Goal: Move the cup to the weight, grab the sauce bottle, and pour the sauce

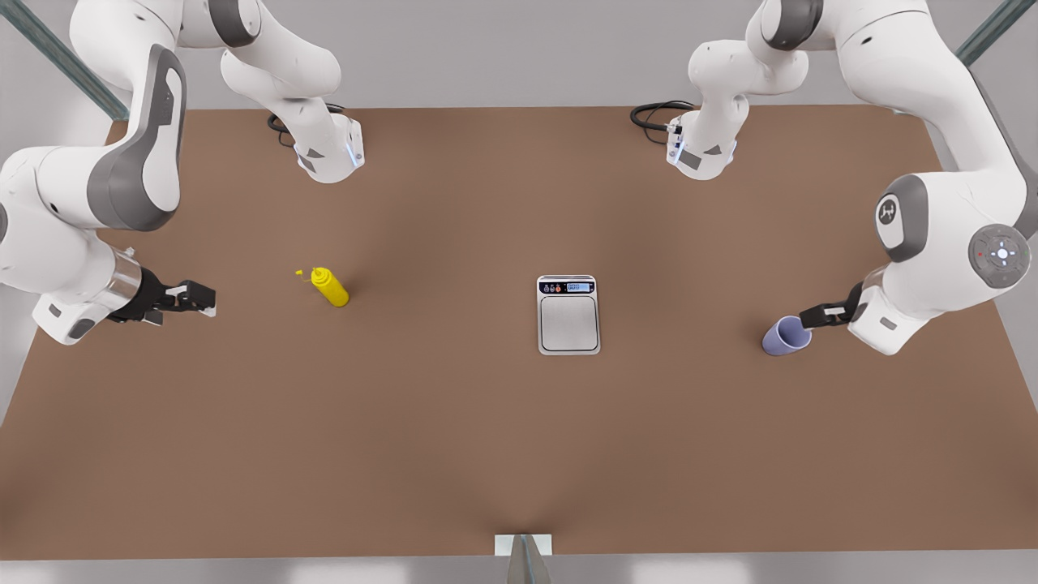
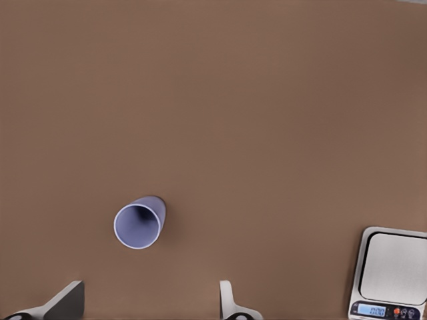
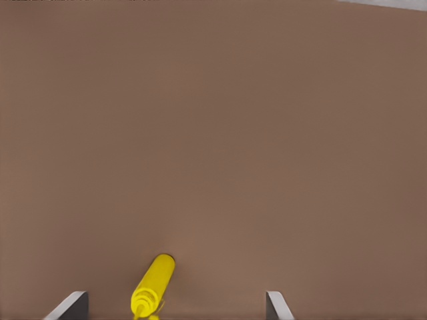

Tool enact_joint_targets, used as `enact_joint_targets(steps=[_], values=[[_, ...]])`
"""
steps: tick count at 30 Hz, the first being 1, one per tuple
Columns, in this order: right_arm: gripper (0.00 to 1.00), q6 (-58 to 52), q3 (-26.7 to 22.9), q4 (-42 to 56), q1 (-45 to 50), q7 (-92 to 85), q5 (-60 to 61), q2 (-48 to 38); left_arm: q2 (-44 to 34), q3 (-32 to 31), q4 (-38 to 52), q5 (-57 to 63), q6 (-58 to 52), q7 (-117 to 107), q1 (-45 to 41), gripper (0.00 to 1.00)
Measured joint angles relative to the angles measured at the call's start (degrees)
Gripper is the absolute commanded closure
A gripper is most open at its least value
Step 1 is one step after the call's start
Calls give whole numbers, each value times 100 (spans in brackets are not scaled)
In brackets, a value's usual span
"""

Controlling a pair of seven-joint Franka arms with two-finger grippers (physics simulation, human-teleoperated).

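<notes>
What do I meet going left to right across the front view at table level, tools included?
Right arm's open tool → small bright yellow squeeze bottle → flat silver-grey kitchen scale with its display strip → pale lavender-blue tumbler → left arm's open tool, right beside the tumbler.

lighting even and diffuse, moderately bright. shadows faint and soft on the table [image 1: 454, 422]. no glare noted.
</notes>
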Motion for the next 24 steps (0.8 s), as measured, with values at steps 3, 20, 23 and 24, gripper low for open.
enact_joint_targets(steps=[3,20,23,24], values=[[0,25,-9,-22,-18,0,-21,0,34,3,-12,-6,9,18,-11,0],[0,62,-18,1,-214,-39,-9,44,81,782,-2381,-71,2164,1217,61,0],[0,55,-9,10,-198,-27,8,43,-22,864,-3095,-77,3050,1222,61,0],[0,61,-9,18,-191,-31,9,44,19,870,-3119,-80,3130,1222,59,0]])
